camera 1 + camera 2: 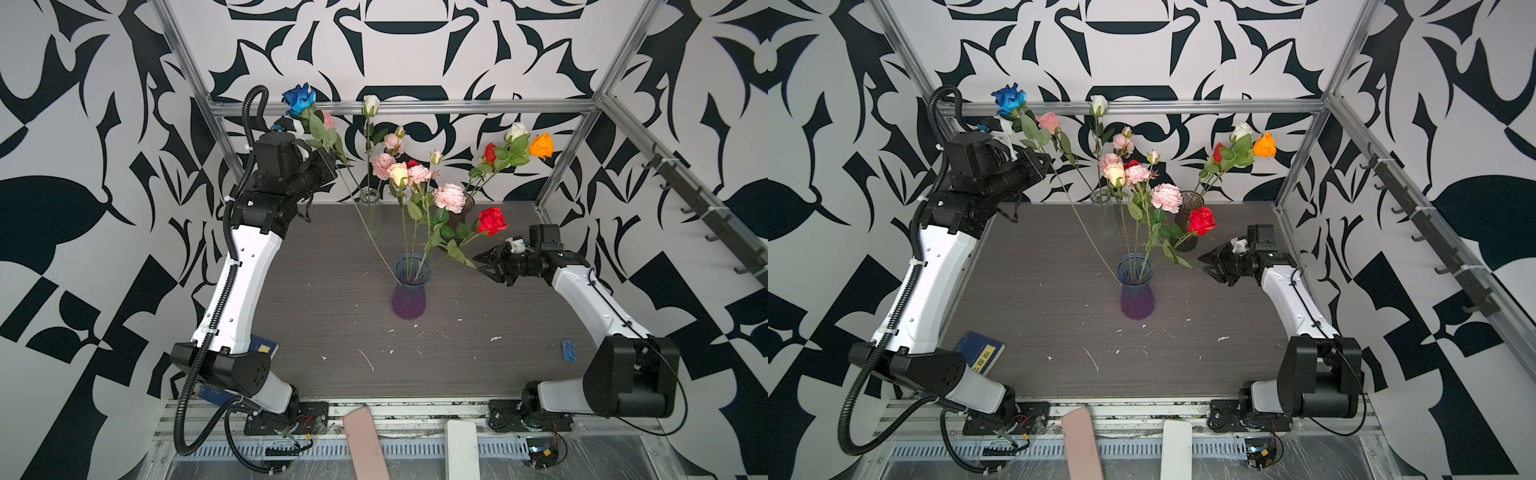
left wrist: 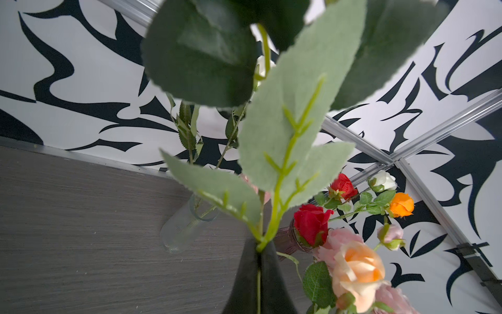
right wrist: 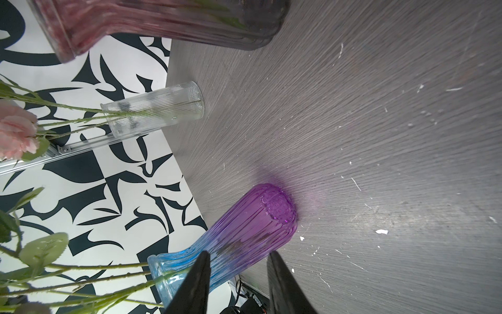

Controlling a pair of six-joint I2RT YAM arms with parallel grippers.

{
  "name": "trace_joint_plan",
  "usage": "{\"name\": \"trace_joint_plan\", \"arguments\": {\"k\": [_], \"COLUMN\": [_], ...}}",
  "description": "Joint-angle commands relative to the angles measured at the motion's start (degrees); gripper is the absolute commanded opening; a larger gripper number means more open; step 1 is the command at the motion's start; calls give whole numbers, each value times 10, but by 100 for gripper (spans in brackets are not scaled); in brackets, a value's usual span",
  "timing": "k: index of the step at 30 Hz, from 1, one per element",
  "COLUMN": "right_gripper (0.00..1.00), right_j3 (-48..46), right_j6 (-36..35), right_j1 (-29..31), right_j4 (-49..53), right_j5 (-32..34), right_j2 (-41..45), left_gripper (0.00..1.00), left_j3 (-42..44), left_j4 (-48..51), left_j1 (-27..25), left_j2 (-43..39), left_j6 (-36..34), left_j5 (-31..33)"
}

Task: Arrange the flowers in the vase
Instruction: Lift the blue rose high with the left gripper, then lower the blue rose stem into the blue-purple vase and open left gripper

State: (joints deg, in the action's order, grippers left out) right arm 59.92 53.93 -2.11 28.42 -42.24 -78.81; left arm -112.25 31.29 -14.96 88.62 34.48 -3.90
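- The vase (image 1: 409,293), ribbed glass shading from blue to purple, stands upright at the centre of the tabletop (image 1: 316,332). It holds several flowers (image 1: 449,197): pink, peach and red blooms that lean far and right.
- The blue rose (image 1: 300,99) is raised high at far left. Its long stem slopes down to the left edge of the vase mouth. Whether the tip is inside cannot be told.
- The left pincer (image 1: 332,164) is clamped together on the upper stem of the blue rose, just below its leaves.
- The right pincer (image 1: 482,264) has its jaws apart and empty, near the vase on the right.
- The clear vase (image 1: 371,216) and the dark vase (image 1: 467,208), at the far edge, hold other blooms.
- Step in hand, as judged: seating the blue rose in the vase.
- The next move calls for feeding the stem down along its own slope until it seats, then parting the left pincer. Sideways force could tip the vase.
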Motion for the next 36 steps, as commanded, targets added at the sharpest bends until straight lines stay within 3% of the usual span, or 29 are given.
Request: {"name": "trace_joint_plan", "arguments": {"k": [1,19,30,36], "right_gripper": [39,39,39,39], "right_j3": [10,20,25,29], "right_j6": [4,0,5,6], "right_j1": [3,3,3,4], "right_j4": [-9,-7,-15,-19], "right_j5": [1,-6,-3,-3], "right_j2": [3,-7,-20,-27], "left_gripper": [0,0,0,0], "left_j3": [-21,-35,25,75], "left_j4": [4,0,-20,-62], "left_j1": [2,-7,-68,-130], "left_j2": [9,38,17,-5], "left_j6": [0,-4,-59,-57], "left_j5": [-5,-10,52,128]}}
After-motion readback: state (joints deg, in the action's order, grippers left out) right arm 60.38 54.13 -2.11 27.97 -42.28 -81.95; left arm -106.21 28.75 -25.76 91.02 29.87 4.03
